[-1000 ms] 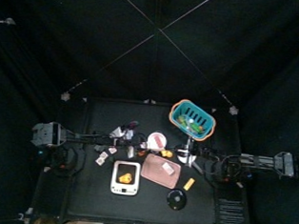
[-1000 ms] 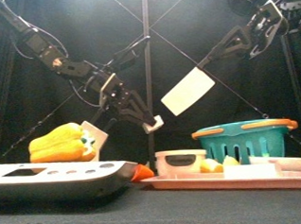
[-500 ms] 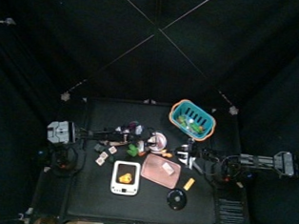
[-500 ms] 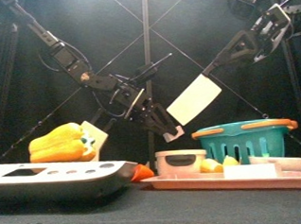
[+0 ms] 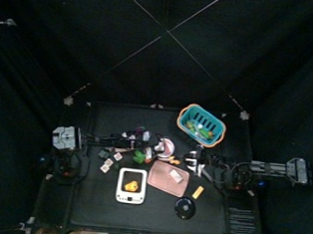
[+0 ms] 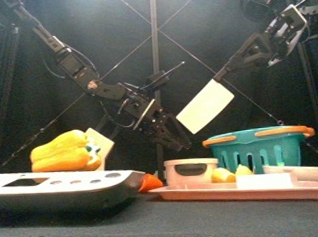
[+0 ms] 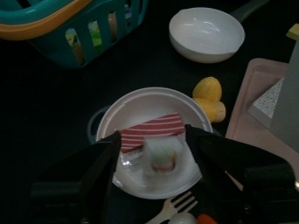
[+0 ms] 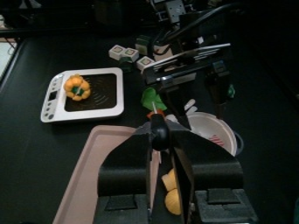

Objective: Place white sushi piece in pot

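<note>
In the left wrist view my left gripper (image 7: 158, 164) is open around the white sushi piece (image 7: 153, 140), which has a red-striped top. It has let the piece go into the white round pot (image 7: 107, 115). In the top view this gripper (image 5: 154, 146) is over the table's middle, at the pot (image 5: 167, 147). In the front view it (image 6: 168, 134) hangs above the table. My right gripper (image 8: 160, 131) is shut on the black handle of a cleaver, above the pink tray (image 8: 103, 166). In the top view it (image 5: 201, 170) is right of centre.
A teal basket (image 5: 203, 123) stands at the back right. A white scale (image 5: 131, 184) with a yellow pepper (image 6: 66, 151) is at the front. A second white bowl (image 7: 208, 33) and a yellow piece (image 7: 211, 93) lie near the pot. A dark pan (image 5: 186, 208) is at the front.
My left arm has reached right, from the table's left side to above the white pot, and come down slightly. The right arm has hardly moved.
</note>
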